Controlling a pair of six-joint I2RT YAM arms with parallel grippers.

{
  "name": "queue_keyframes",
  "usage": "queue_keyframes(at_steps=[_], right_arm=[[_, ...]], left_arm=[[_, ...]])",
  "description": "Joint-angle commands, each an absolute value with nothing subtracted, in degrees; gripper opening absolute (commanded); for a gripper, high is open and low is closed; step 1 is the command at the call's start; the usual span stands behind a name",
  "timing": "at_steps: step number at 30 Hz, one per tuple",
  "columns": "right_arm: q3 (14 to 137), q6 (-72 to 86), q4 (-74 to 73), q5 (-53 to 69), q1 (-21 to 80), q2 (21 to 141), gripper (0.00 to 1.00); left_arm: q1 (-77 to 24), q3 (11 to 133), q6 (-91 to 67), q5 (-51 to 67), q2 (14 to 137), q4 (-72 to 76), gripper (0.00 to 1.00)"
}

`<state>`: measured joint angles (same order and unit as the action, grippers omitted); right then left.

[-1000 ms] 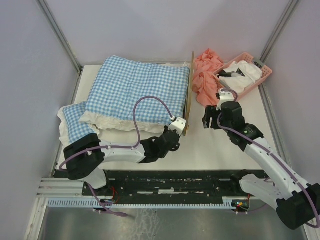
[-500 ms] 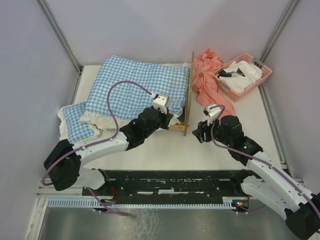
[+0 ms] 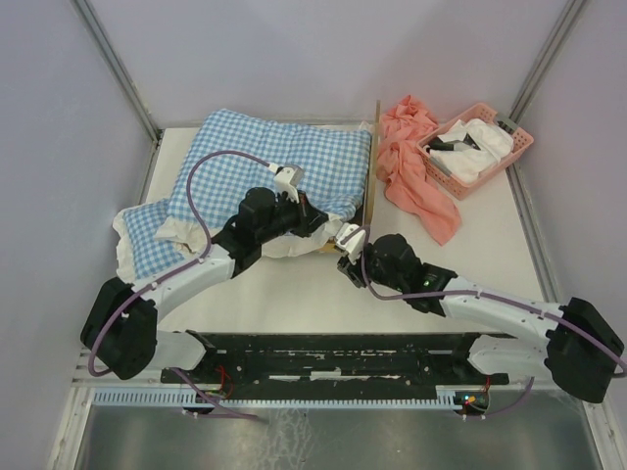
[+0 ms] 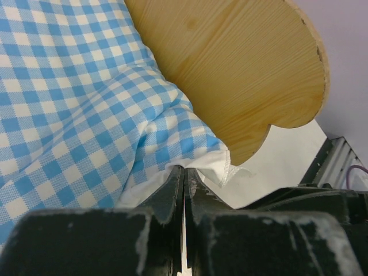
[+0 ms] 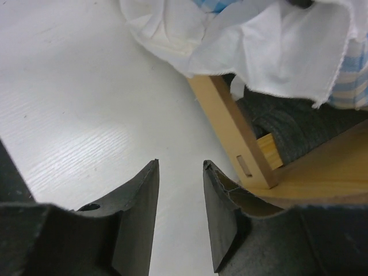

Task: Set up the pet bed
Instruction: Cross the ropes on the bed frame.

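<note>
White frill of checked cushion point(image 4: 75, 98) pinched in L claw point(image 4: 184, 172); R claw point(image 5: 180, 167) part-open by pet bed point(image 5: 230, 123).

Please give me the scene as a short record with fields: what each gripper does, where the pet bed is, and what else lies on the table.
pet bed: on the table, mostly covered by the checked cushion
left gripper: shut on the cushion's white frill, beside the headboard
right gripper: open, empty, beside the bed's near corner
far right: pink cloth, pink basket
</note>
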<state>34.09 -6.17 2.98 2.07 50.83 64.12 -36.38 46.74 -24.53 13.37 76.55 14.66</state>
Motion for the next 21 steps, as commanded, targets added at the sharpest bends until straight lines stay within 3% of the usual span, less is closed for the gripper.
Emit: queue_keyframes(at_steps=[1, 6, 18, 21], right_arm=[[38.1, -5.2, 15.7, -8.7, 51.8, 68.4, 0.45], [39.1, -3.8, 22.1, -12.5, 51.9, 73.8, 0.41], [45.2, -4.3, 26.4, -15.7, 51.9, 84.9, 0.47], [45.5, -4.4, 27.4, -18.3, 52.0, 86.5, 0.38]], left_arm=[[-33.7, 46.8, -29.1, 20.4, 76.1, 19.5, 0.03], [-30.9, 46.8, -31.8, 22.6, 76.3, 21.0, 0.03], [-28.4, 45.7, -33.5, 23.6, 75.9, 21.8, 0.03], [-28.1, 45.4, -33.7, 23.6, 75.8, 21.8, 0.03]])
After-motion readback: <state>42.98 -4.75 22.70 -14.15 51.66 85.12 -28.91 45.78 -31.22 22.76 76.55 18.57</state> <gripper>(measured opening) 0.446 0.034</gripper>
